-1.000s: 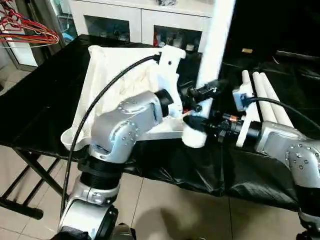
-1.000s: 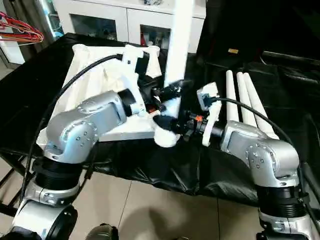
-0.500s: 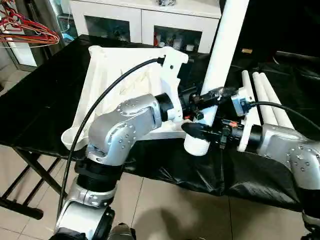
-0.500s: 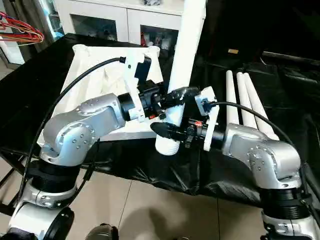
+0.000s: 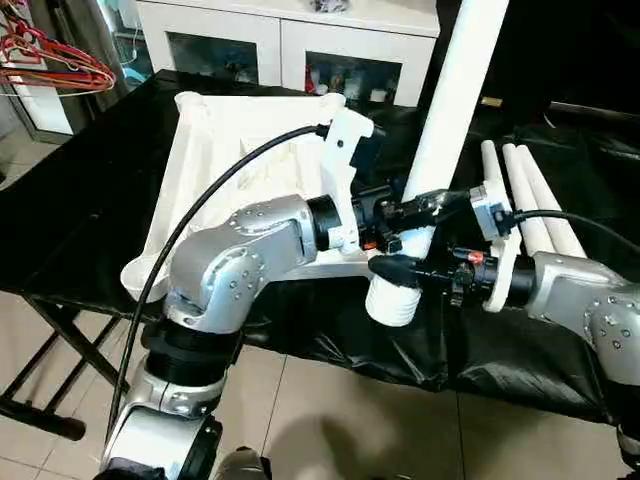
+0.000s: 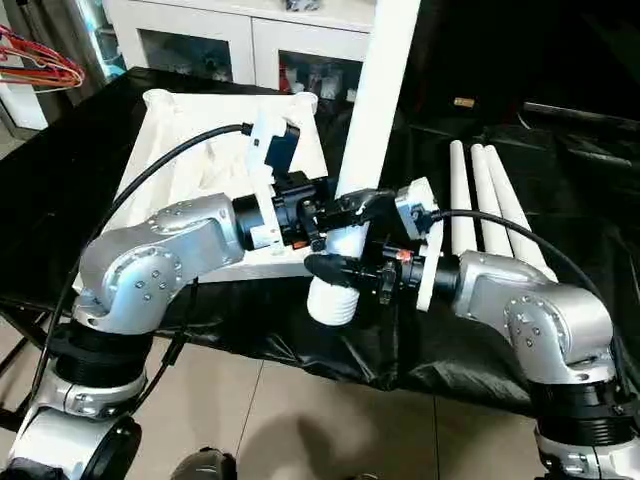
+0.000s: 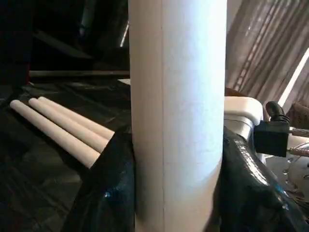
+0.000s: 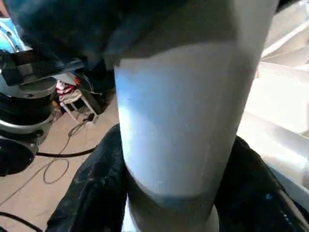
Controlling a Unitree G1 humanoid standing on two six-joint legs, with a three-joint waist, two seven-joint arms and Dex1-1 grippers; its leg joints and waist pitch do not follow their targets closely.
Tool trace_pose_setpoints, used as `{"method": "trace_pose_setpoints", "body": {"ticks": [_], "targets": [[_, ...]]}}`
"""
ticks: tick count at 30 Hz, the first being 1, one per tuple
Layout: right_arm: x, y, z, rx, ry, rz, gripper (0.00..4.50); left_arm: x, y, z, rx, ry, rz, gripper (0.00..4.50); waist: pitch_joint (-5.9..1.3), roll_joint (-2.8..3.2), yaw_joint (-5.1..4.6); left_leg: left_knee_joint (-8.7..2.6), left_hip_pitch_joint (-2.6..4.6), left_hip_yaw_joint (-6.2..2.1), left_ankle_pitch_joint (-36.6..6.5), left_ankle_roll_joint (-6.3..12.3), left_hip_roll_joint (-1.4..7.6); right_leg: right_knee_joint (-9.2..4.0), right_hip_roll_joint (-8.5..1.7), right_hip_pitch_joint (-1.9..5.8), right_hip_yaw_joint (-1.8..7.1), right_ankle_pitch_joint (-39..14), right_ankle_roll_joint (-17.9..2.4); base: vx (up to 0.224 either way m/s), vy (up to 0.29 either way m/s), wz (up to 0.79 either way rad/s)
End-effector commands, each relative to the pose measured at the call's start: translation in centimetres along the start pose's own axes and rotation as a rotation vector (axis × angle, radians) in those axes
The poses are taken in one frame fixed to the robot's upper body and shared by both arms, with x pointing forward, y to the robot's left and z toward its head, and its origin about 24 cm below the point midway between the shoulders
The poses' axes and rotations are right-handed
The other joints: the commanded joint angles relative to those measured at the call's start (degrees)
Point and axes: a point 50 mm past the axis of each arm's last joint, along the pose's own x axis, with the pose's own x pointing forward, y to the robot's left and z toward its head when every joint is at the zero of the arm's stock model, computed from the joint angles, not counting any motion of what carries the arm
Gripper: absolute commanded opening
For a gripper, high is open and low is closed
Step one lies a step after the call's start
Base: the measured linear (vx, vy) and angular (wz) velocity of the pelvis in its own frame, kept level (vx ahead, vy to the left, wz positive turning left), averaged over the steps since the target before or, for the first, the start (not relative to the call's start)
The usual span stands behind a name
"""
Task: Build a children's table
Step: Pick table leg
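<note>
- One white leg (image 5: 452, 110) stands nearly upright, leaning a bit right, just off the near right corner of the white table top (image 5: 245, 160). Its threaded bottom end shows against the black cover at the near edge of the bench (image 5: 80, 200).
- Left gripper (image 5: 425, 207) is clamped round the leg, fingers (image 7: 108, 193) pressed to both sides.
- Right gripper (image 5: 395, 268) pinches it lower down, right above the threads.
- Three spare legs (image 5: 525, 195) lie side by side on the right, with a gap of open black cover between them and the held leg.
- Leg's top is cut off by the frame. The near right corner socket is hidden behind the left arm, so can't tell how the leg lines up with it.
- White cabinet (image 5: 285, 40) sits past the far edge.
</note>
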Motion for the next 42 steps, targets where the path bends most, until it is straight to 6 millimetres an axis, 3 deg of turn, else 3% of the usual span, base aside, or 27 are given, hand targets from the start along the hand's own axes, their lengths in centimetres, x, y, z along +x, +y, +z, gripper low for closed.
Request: {"method": "trace_pose_setpoints", "body": {"ticks": [1, 9, 11, 13, 16, 17, 19, 23, 24, 26, 27, 28, 29, 31, 32, 33, 34, 35, 36, 37, 40, 42], "targets": [[-0.3, -0.1, 0.0, -0.009, 0.012, -0.017, 1.95, 0.4, -1.2, 0.4, 0.002, -0.012, -0.086, 1.91, -4.99, -0.88, 0.01, -3.86, 1.81, 0.26, -15.19, -1.60, 0.41, -4.55, -1.75, 2.46, 0.77, -20.14, -7.34, 0.000, 0.000, 0.00], [-0.5, -0.2, -0.4, -0.002, 0.015, -0.035, 1.89, 0.6, -1.5, 0.7, -0.031, -0.042, -0.103, 1.91, -5.03, -0.61, -0.03, -3.85, 1.81, 0.23, -15.39, -1.77, 0.35, -4.58, -1.67, 2.44, 0.77, -19.70, -7.32, 0.000, 0.000, 0.00], [-0.6, -0.3, -0.5, -0.012, 0.005, -0.056, 1.89, 0.7, -1.7, 0.8, -0.024, -0.045, -0.119, 2.47, -5.06, -0.65, 0.00, -3.82, 1.82, 0.24, -15.33, -1.71, 0.35, -4.58, -1.71, 2.49, 0.77, -19.61, -7.42, 0.000, 0.000, 0.00], [-0.7, -0.3, -0.5, -0.019, -0.017, -0.076, 1.89, 0.8, -1.8, 1.0, -0.019, -0.064, -0.119, 2.63, -5.04, -0.21, -0.02, -3.80, 1.87, 0.23, -15.72, -1.73, 0.34, -4.63, -1.68, 2.42, 0.80, -19.57, -7.49, 0.000, 0.000, 0.00], [-0.8, -0.3, -0.3, -0.029, -0.080, -0.111, 1.89, 1.0, -1.3, 1.7, -0.018, -0.145, -0.054, 2.72, -5.10, -0.38, -0.15, -3.88, 1.71, 0.19, -15.76, -1.64, 0.34, -4.64, -1.60, 2.58, 0.71, -18.79, -7.85, 0.000, 0.000, 0.00], [-0.8, -0.2, -0.2, -0.026, -0.102, -0.122, 1.89, 1.0, -1.0, 2.0, -0.031, -0.174, -0.031, 2.72, -5.11, -0.11, -0.12, -3.85, 1.76, 0.15, -15.99, -1.65, 0.34, -4.63, -1.65, 2.54, 0.72, -18.80, -7.99, 0.000, 0.000, 0.00], [-0.8, -0.3, -0.2, -0.029, -0.132, -0.145, 1.89, 0.9, -0.7, 2.4, -0.016, -0.209, -0.003, 2.73, -5.08, -0.11, -0.18, -3.85, 1.85, 0.13, -16.76, -1.64, 0.27, -4.93, -1.64, 2.50, 0.66, -19.72, -7.82, 0.000, 0.000, 0.00], [-0.8, -0.4, 0.0, -0.041, -0.185, -0.198, 1.89, 0.6, -0.3, 2.7, 0.076, -0.238, 0.083, 2.73, -5.04, -0.02, -0.39, -4.10, 1.79, -0.04, -17.66, -1.76, 0.34, -5.24, -1.53, 2.44, 0.59, -21.19, -6.08, 0.000, 0.000, 0.00], [-1.1, -0.7, 0.2, -0.060, -0.212, -0.267, 1.89, 0.4, 0.3, 2.7, 0.125, -0.239, 0.174, 2.73, -5.07, -0.01, -0.41, -4.07, 1.75, -0.05, -17.53, -1.83, 0.31, -5.21, -1.59, 2.45, 0.61, -21.60, -5.49, 0.000, 0.000, 0.00], [-1.6, -1.4, 0.3, -0.089, -0.214, -0.371, 1.89, 0.0, 0.9, 2.9, 0.152, -0.247, 0.246, 2.73, -5.11, -0.55, -0.52, -3.95, 1.89, 0.10, -17.66, -1.88, 0.25, -5.32, -1.53, 2.31, 0.59, -22.86, -4.62, 0.000, 0.000, 0.00], [-1.7, -1.4, 0.3, -0.091, -0.213, -0.376, 1.89, 0.0, 0.9, 2.9, 0.153, -0.248, 0.249, 2.73, -5.04, -0.20, -0.52, -4.04, 1.81, 0.03, -17.24, -2.30, 0.29, -5.25, -1.55, 2.21, 0.63, -23.46, -4.20, 0.000, 0.000, 0.00], [-1.8, -1.6, 0.3, -0.103, -0.211, -0.407, 1.89, -0.1, 1.0, 2.9, 0.160, -0.252, 0.263, 2.73, -5.06, -0.52, -0.49, -4.00, 1.76, 0.06, -17.08, -2.27, 0.21, -5.29, -1.57, 2.22, 0.58, -24.17, -3.76, 0.000, 0.000, 0.00], [-2.2, -1.9, 0.3, -0.103, -0.216, -0.460, 1.89, -0.6, 1.3, 2.9, 0.198, -0.235, 0.307, 2.73, -5.08, -0.93, -0.53, -4.00, 1.79, 0.08, -16.84, -2.20, 0.22, -5.41, -1.54, 2.17, 0.58, -24.44, -3.30, 0.000, 0.000, 0.00], [-2.7, -2.2, 0.3, -0.111, -0.227, -0.558, 1.89, -1.7, 2.0, 2.5, 0.263, -0.200, 0.382, 2.73, -5.02, -0.54, -0.55, -4.07, 1.79, 0.01, -16.70, -2.25, 0.27, -5.38, -1.58, 1.93, 0.64, -24.99, -2.82, 0.000, 0.000, 0.00], [-3.0, -2.3, 0.1, -0.115, -0.224, -0.610, 1.89, -2.6, 2.5, 2.1, 0.292, -0.183, 0.430, 2.73, -4.98, -0.75, -0.93, -4.12, 1.59, 0.08, -17.00, -2.44, 0.11, -5.34, -1.47, 2.08, 0.54, -25.37, -2.45, 0.000, 0.000, 0.00], [-3.4, -2.5, -0.5, -0.207, -0.155, -0.750, 1.89, -4.5, 3.2, 1.3, 0.309, -0.187, 0.529, 2.73, -5.10, -0.68, -0.86, -4.08, 1.85, 0.03, -16.95, -2.60, 0.24, -5.34, -1.45, 1.84, 0.61, -24.90, -2.04, 0.000, 0.000, 0.00], [-3.6, -2.5, -0.7, -0.254, -0.124, -0.801, 1.89, -5.1, 3.5, 1.0, 0.306, -0.191, 0.564, 2.73, -4.95, -0.59, -1.04, -4.33, 1.45, -0.04, -15.96, -3.38, 0.35, -5.18, -1.40, 2.01, 0.69, -23.69, -1.90, 0.000, 0.000, 0.00], [-3.7, -2.6, -1.5, -0.260, -0.097, -0.866, 1.89, -6.6, 4.2, 0.1, 0.321, -0.153, 0.674, 2.73, -4.96, -1.07, -1.26, -4.25, 1.52, 0.22, -16.17, -3.29, 0.18, -5.31, -1.26, 1.96, 0.73, -23.79, -1.79, 0.000, 0.000, 0.00], [-3.8, -2.5, -2.3, -0.243, -0.105, -0.911, 1.89, -8.0, 4.8, -0.8, 0.339, -0.131, 0.772, 2.73, -5.13, -0.62, -1.52, -4.21, 1.72, 0.15, -16.61, -3.32, 0.15, -5.10, -1.16, 1.78, 0.77, -23.50, -1.55, 0.000, 0.000, 0.00], [-3.9, -2.3, -2.7, -0.224, -0.134, -0.935, 1.89, -9.0, 5.0, -1.3, 0.341, -0.117, 0.836, 2.73, -5.07, -0.98, -1.81, -4.32, 1.60, 0.12, -17.18, -3.11, 0.14, -5.25, -1.15, 1.81, 0.72, -24.06, -1.27, 0.000, 0.000, 0.00], [-4.0, -2.1, -3.0, -0.209, -0.169, -0.972, 1.89, -9.9, 5.1, -1.9, 0.356, -0.105, 0.895, 2.73, -5.01, -0.79, -2.51, -4.33, 1.94, -0.17, -21.19, -2.64, 0.09, -5.55, -1.08, 1.35, 0.47, -27.58, -1.01, 0.000, 0.000, 0.00], [-4.1, -1.6, -3.6, -0.242, -0.196, -1.055, 1.89, -11.4, 4.9, -3.1, 0.391, -0.057, 0.962, 2.73, -4.66, -0.11, -2.60, -4.39, 2.31, -0.29, -23.72, -2.84, 0.15, -5.86, -1.00, 0.80, 0.54, -28.21, -1.00, 0.000, 0.000, 0.00]]}}
